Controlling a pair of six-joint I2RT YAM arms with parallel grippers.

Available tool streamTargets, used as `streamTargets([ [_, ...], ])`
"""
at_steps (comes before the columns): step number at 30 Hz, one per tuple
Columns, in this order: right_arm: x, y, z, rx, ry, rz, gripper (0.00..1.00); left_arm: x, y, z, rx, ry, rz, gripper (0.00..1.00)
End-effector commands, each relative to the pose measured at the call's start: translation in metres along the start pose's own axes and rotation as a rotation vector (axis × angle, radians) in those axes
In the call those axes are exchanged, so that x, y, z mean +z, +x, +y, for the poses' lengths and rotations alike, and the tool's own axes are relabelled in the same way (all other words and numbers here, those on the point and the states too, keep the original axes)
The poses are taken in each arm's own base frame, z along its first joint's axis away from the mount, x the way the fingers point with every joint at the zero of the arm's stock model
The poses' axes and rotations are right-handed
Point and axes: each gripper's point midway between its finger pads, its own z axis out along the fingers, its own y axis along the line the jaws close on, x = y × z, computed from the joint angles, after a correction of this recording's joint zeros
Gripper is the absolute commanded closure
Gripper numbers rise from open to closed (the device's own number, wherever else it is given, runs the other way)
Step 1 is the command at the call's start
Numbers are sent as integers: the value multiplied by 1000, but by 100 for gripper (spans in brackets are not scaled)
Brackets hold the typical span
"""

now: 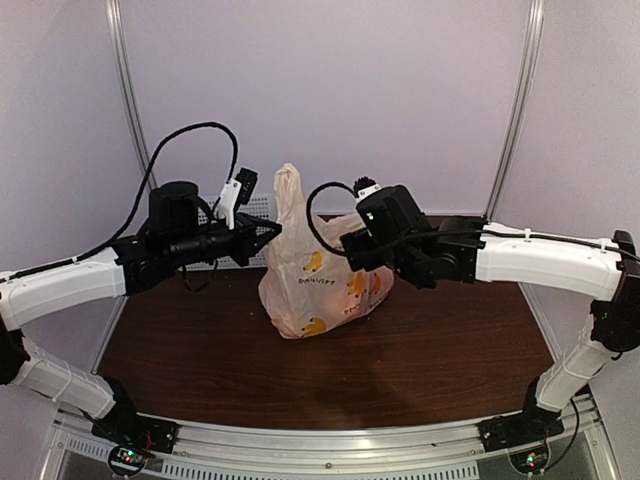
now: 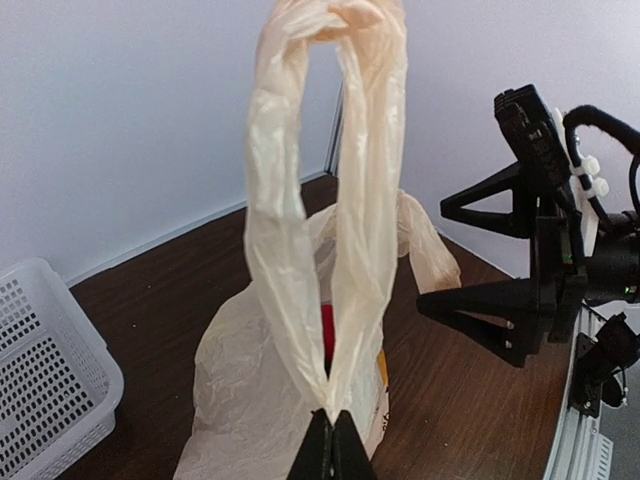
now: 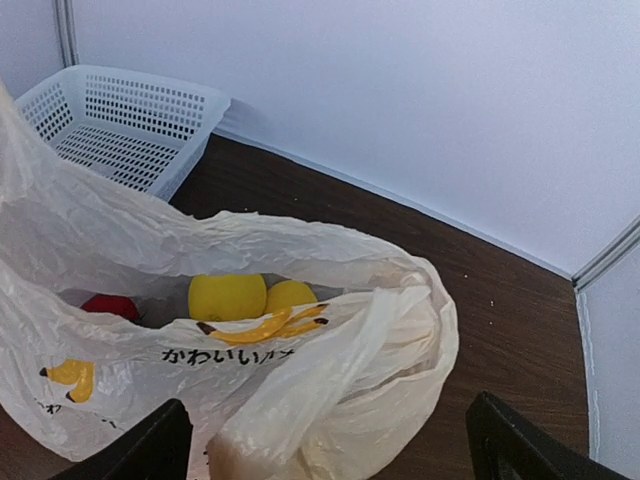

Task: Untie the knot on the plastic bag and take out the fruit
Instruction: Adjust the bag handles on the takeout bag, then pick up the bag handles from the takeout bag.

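The mouth of the plastic bag gapes, but the fruit is not yet out; the left gripper clamps the bag's loop, and the right gripper is spread wide.

Thin, crinkly plastic bag of translucent cream film with a soft sheen, smooth glossy yellow fruit inside, white perforated hard-plastic basket, dark matt wood-look tabletop.
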Motion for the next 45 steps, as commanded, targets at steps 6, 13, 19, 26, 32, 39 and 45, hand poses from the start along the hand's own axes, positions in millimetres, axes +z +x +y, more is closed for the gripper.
streamTargets([
  [6,-1,-30,-88,207,160,-41,11,-9,-16,5,-4,-41,-47,100],
  [13,17,-27,-106,305,5,-24,24,-8,-14,6,-14,-45,-37,100],
  [19,0,-37,-88,335,-218,-79,13,-9,-12,6,-17,-43,-34,100],
  [26,2,-24,-93,348,-204,-57,17,-7,-13,5,-18,-38,-35,100],
  [32,11,-21,-92,349,-204,-53,31,-9,-13,5,-18,-40,-34,100],
  [39,19,-31,-90,344,-206,-68,63,-9,-14,8,-32,-57,-30,100],
  [45,14,-57,-109,308,-156,-108,97,-7,-30,20,-101,-59,-46,100],
])
